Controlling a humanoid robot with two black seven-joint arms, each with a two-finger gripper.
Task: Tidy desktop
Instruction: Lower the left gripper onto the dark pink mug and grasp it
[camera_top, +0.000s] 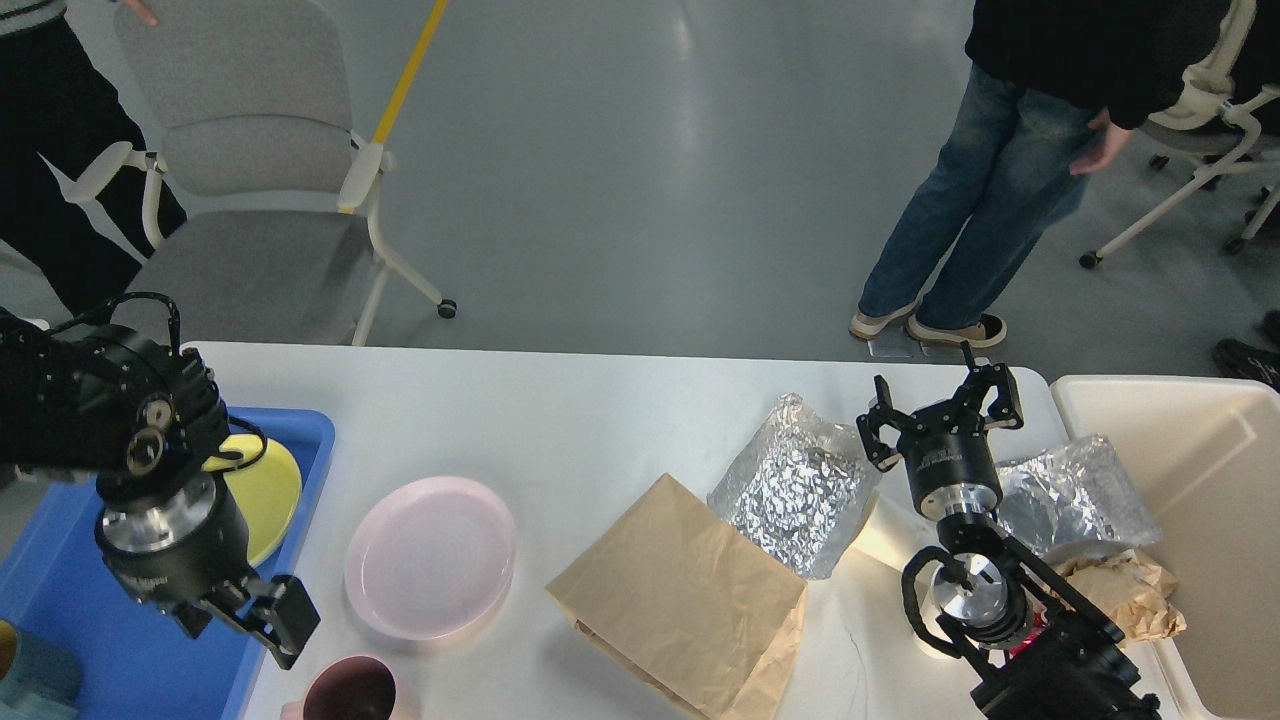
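On the desktop (560, 420), a plate (431, 556) lies between tray (300, 440) and paper bag (685, 590).

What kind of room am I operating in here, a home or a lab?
Probably a lab or office test space, not a home: polished grey floor with a yellow line, wheeled office chairs, and people standing by the white desktop.

Bright, even light from above. The floor (650, 150) shines, my foil bag (800, 485) sparkles, shadows are soft, and everything looks sharp.
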